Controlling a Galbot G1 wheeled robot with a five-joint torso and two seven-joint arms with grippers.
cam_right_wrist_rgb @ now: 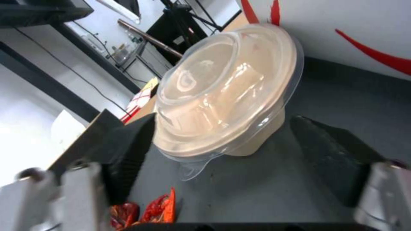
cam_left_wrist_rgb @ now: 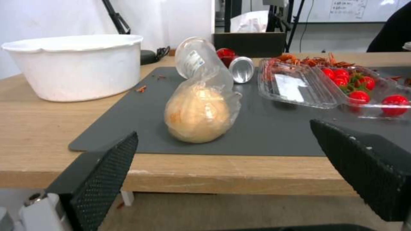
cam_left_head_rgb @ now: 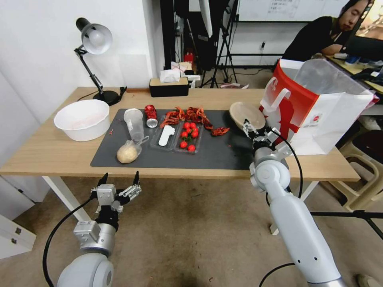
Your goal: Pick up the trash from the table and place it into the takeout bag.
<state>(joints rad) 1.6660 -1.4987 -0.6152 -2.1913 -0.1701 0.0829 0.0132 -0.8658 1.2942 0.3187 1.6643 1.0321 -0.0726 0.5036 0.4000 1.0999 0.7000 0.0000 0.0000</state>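
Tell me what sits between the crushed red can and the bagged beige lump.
The clear plastic cup, lying on its side on the grey mat in the head view, between can and lump.

Table (cam_left_head_rgb: 48, 153) carries mat (cam_left_head_rgb: 223, 153) at centre. Tub (cam_left_head_rgb: 82, 118) on bare wood left of mat, lamp (cam_left_head_rgb: 93, 44) behind it. Tissue box (cam_left_head_rgb: 168, 85) at far edge, behind mat. On mat, left end: bagged lump (cam_left_head_rgb: 128, 152) nearest front edge, plastic cup (cam_left_head_rgb: 134, 123) lying just behind it, touching, can (cam_left_head_rgb: 151, 115) right of cup. Mid-mat: clear tray (cam_left_head_rgb: 177, 137) with tomatoes (cam_left_head_rgb: 189, 134) in its right half, shells (cam_left_head_rgb: 191, 115) behind tray. Right end: lidded bowl (cam_left_head_rgb: 246, 114), tilted. Takeout bag (cam_left_head_rgb: 319, 105) stands right of bowl, just beside it.
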